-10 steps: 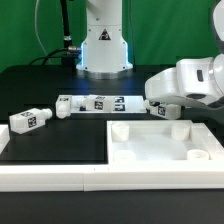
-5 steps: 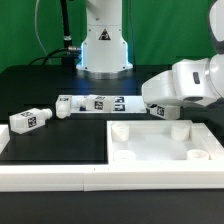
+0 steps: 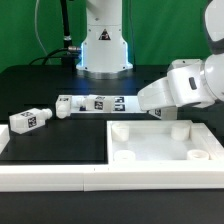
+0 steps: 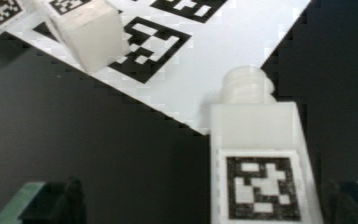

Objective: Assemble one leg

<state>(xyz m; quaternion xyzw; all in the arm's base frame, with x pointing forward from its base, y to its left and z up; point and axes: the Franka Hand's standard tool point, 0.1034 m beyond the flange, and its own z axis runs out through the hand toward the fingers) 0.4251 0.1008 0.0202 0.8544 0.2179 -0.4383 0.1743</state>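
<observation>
The gripper (image 4: 195,200) hangs with its fingers (image 4: 34,202) spread wide, clamping nothing. Between them, on the black table (image 4: 87,145), lies the leg (image 4: 259,150), tag upward, its peg pointing at the marker board (image 4: 220,60) just beyond. It sits nearer one finger, so closing could skew or roll it. Farther off, a second leg (image 4: 83,40) rests on that board, out of reach of the closing fingers.
</observation>
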